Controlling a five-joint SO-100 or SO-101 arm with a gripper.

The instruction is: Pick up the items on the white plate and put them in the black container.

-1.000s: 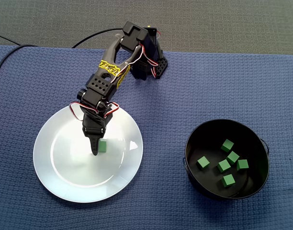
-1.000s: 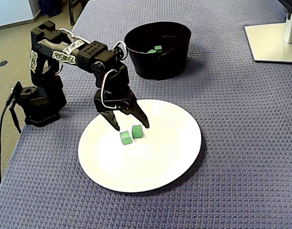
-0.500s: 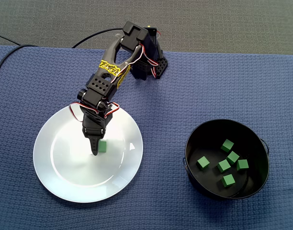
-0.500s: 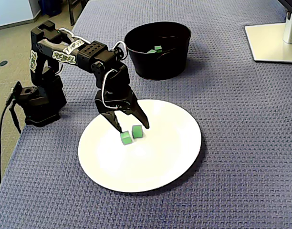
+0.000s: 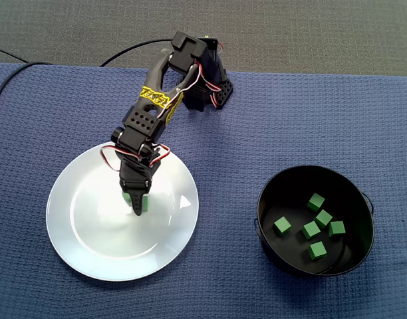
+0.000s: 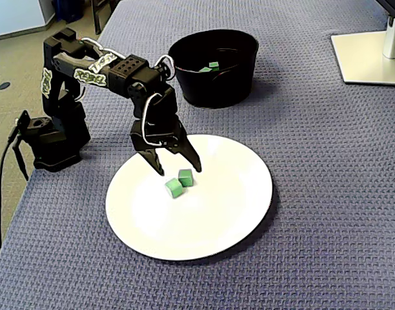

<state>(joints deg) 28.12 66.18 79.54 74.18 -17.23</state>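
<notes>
Two green cubes are left on the plate (image 6: 204,219), just beside each other near its middle: the first cube (image 6: 186,177) and, nearer the camera in that fixed view, the second cube (image 6: 174,188). The gripper (image 6: 177,169) hangs low over them with its jaws spread wide and nothing between them. The first cube lies just in front of the gap, and neither cube is gripped. In the top-down fixed view the gripper (image 5: 137,207) covers most of the pair.

Well apart on the blue desk (image 5: 257,133), the container (image 5: 260,219) holds six cubes (image 5: 311,230) on its floor. So the job looks mostly done: six are in and two are to go. The step in hand appears to be lining up on the first cube. The closing, the lift, the carry and the drop are all yet to come, for both.
</notes>
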